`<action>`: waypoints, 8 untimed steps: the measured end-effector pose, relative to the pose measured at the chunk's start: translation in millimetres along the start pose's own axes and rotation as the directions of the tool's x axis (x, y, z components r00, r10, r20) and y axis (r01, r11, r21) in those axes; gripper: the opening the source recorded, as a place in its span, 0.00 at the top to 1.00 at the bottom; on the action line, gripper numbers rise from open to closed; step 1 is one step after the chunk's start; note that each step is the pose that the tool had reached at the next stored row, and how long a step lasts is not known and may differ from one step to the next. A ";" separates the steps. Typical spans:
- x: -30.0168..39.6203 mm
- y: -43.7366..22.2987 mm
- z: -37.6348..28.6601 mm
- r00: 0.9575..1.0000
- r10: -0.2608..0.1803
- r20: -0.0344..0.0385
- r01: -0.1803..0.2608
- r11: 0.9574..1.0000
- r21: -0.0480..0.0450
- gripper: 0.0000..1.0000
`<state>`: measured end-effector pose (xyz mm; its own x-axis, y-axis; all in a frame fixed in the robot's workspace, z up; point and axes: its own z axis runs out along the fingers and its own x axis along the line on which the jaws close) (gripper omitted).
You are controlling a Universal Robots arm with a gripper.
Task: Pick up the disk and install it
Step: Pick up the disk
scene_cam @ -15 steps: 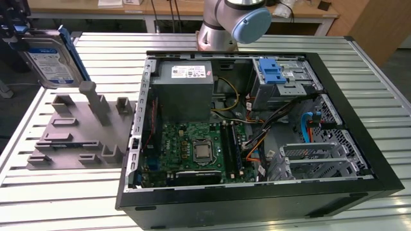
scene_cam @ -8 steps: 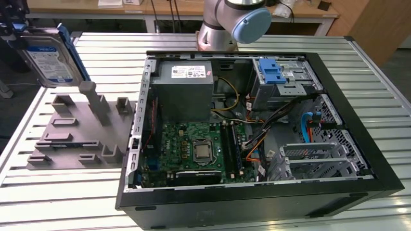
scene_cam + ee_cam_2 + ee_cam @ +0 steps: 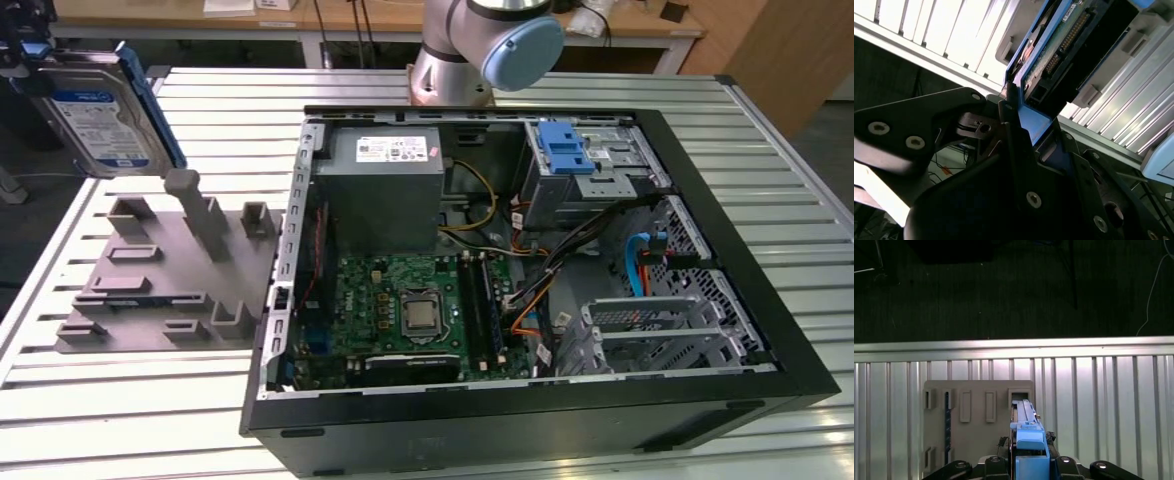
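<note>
The gripper (image 3: 1034, 127) was clamped on the disk (image 3: 100, 110), gripping the blue bracket along the drive's edges. The disk hung on edge in the air, label facing outward, clear above the grey slotted holder (image 3: 167, 270). That holder sat on the table (image 3: 134, 420) near its edge at the exterior view's left. The open computer case (image 3: 781, 350) lay just beside the holder, toward the exterior view's right, with its blue-latched drive cage (image 3: 581, 160) at the far side.

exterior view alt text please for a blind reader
The gripper holds the disk in the air at the exterior view's left, above a grey slotted holder on a slatted metal table. At the view's right lies an open computer case.
</note>
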<state>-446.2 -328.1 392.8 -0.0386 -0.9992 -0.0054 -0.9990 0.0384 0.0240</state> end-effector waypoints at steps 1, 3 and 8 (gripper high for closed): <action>0.0 0.0 -0.8 1.000 0.000 0.000 0.000 1.000 0.000 0.64; 0.0 0.1 -2.4 1.000 0.000 0.000 0.000 1.000 0.000 0.64; 0.0 0.2 -6.7 1.000 0.000 0.000 0.000 1.000 0.000 0.64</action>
<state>-446.2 -328.1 399.5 -0.0385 -0.9992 -0.0054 -0.9990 0.0384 0.0240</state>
